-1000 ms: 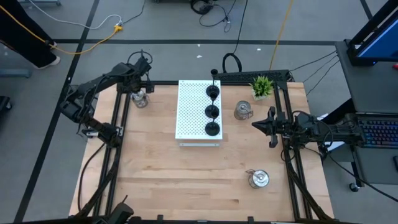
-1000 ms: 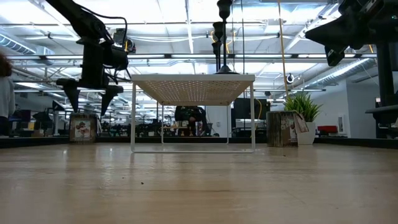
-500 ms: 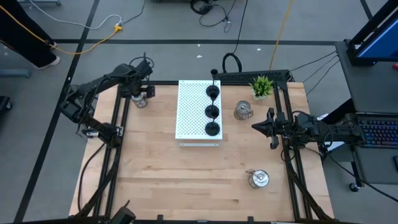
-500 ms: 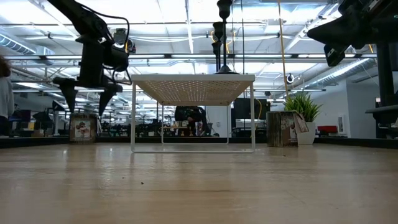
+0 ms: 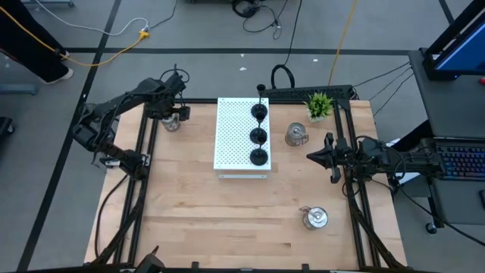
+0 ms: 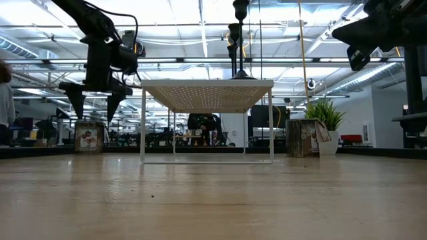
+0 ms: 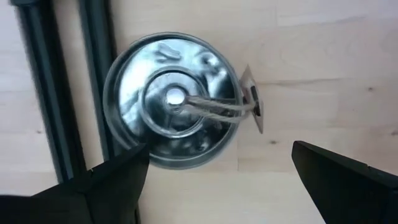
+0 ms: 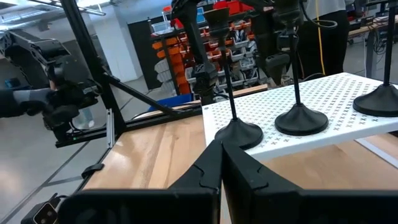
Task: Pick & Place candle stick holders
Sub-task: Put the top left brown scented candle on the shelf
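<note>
At the far left corner of the wooden table (image 5: 212, 220) the left gripper (image 6: 93, 100) hangs with its fingers spread wide, straight above a shiny silver holder (image 7: 173, 101); that holder is a round metal cup with ringed steps inside and a small tag on a string (nothing on the tag can be read), and it sits tight beside the dark frame rail (image 7: 93, 74). Three black holders (image 5: 259, 135), each a round base with a thin stem, stand in a row along the right edge of the white perforated stand (image 5: 233, 133); two more silver holders sit on bare wood, one (image 5: 296, 135) near the potted plant (image 5: 319, 105), one (image 5: 314, 218) towards the near right. Over the right edge the right gripper (image 8: 221, 163) waits with its fingers pressed together; open wood lies between it and the stand.
</note>
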You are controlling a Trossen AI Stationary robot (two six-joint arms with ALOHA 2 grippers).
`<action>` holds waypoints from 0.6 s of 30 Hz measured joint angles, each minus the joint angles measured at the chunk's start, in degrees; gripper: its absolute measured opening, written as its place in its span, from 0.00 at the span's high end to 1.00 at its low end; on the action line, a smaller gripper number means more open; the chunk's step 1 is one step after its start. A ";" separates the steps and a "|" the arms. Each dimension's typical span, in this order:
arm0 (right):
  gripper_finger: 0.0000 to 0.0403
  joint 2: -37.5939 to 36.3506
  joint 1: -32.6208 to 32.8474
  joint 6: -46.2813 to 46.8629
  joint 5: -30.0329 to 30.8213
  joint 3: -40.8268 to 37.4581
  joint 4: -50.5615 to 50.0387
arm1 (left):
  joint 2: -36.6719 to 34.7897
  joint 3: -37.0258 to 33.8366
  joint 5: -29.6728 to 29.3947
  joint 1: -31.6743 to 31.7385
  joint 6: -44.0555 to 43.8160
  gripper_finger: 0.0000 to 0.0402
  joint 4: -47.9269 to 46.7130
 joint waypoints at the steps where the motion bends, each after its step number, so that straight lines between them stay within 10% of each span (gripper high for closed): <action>1: 1.00 0.00 0.01 -0.03 0.00 0.00 0.00 | -0.64 0.00 -1.03 -0.30 -1.09 0.00 -0.30; 18: 1.00 0.00 0.00 -0.01 -0.02 0.00 0.04 | -5.21 0.00 -10.30 1.60 -13.45 0.01 -0.44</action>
